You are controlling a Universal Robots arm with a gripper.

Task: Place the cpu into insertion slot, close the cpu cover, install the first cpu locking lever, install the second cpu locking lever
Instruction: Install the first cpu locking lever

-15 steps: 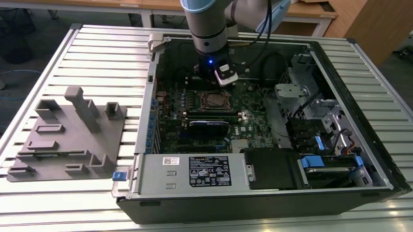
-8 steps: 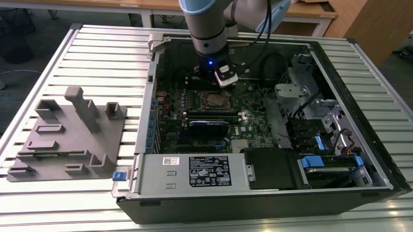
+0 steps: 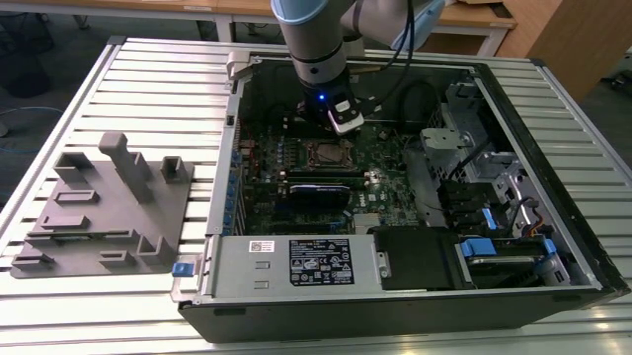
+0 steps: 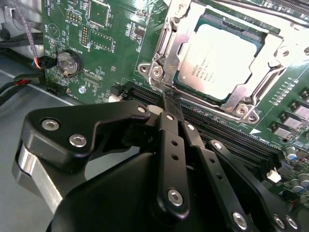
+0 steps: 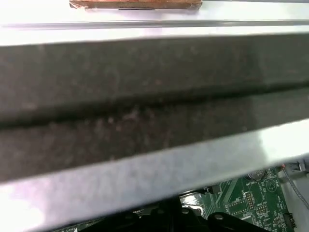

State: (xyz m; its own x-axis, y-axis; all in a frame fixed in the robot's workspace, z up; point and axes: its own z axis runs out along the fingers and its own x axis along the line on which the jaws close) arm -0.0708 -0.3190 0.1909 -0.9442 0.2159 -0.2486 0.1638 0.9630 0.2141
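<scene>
Claw (image 4: pixel 166 104), fingers drawn together, its tip just beside a corner of the cpu cover (image 4: pixel 166 46) and above the long black memory slots (image 4: pixel 227 133). Beyond it, the cpu (image 4: pixel 223 53) lies flat in the insertion slot (image 3: pixel 310 155), with the cover's silver frame down around its pale top. Farther off, a coin battery (image 4: pixel 69 63) sits on the green circuit board (image 4: pixel 111 43). In the exterior view, the open computer case (image 3: pixel 395 318) lies on the slatted surface (image 3: pixel 148 74).
</scene>
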